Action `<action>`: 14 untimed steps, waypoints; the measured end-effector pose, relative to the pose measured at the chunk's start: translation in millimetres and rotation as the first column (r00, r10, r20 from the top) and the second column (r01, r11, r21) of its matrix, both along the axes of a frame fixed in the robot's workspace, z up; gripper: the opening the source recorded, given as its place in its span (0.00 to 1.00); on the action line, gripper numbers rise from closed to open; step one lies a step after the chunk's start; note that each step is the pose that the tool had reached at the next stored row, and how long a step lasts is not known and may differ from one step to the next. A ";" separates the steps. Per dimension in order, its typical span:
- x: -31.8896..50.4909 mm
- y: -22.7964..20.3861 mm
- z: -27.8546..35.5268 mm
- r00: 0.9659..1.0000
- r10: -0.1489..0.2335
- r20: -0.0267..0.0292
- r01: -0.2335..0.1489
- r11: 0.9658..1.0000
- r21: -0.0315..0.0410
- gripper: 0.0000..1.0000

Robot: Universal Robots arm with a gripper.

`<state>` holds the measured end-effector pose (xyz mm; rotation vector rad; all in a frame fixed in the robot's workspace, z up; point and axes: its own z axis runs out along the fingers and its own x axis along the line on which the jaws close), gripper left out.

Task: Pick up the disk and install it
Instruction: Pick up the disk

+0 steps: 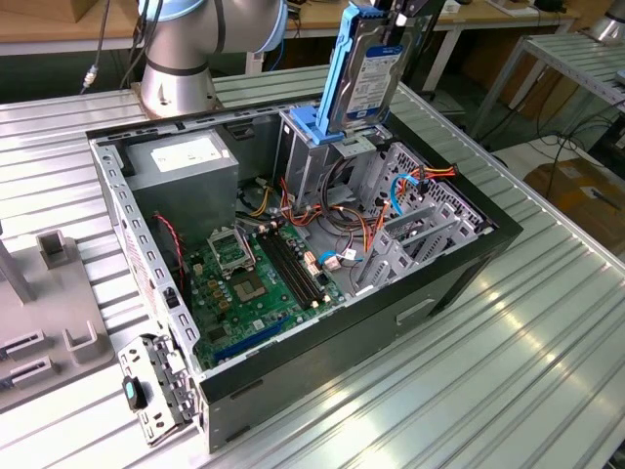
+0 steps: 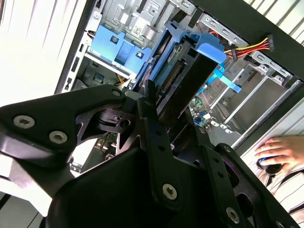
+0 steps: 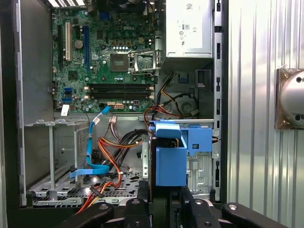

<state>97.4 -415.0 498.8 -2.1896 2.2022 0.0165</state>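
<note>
The disk (image 1: 372,70), silver with a white-and-blue label and blue side rails, hangs upright over the open computer case (image 1: 459,274). My gripper (image 1: 395,10) is shut on its upper end. Its lower end sits at the level of the blue bracket (image 1: 317,129) on the grey drive cage; whether they touch I cannot tell. In the first wrist view the disk (image 3: 170,164) shows end-on between my black fingers (image 3: 135,209), right beside the blue bracket (image 3: 200,139). In the second wrist view the disk (image 2: 187,71) runs away from my gripper (image 2: 173,118) toward the cage (image 2: 118,47).
Inside the case lie a green motherboard (image 1: 252,283), a grey power-supply box (image 1: 184,161) and loose red, orange and blue cables (image 1: 395,191). The arm's base (image 1: 181,59) stands behind the case. A grey fixture (image 1: 49,303) sits at the exterior view's left. A person's hand (image 2: 280,149) rests nearby.
</note>
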 end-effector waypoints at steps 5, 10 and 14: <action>0.0 -0.1 0.2 1.000 0.000 0.000 0.000 1.000 0.000 0.35; 0.4 -3.9 0.2 1.000 0.000 0.000 0.000 1.000 0.000 0.35; 1.0 -10.3 0.3 1.000 0.000 0.000 0.000 1.000 0.000 0.35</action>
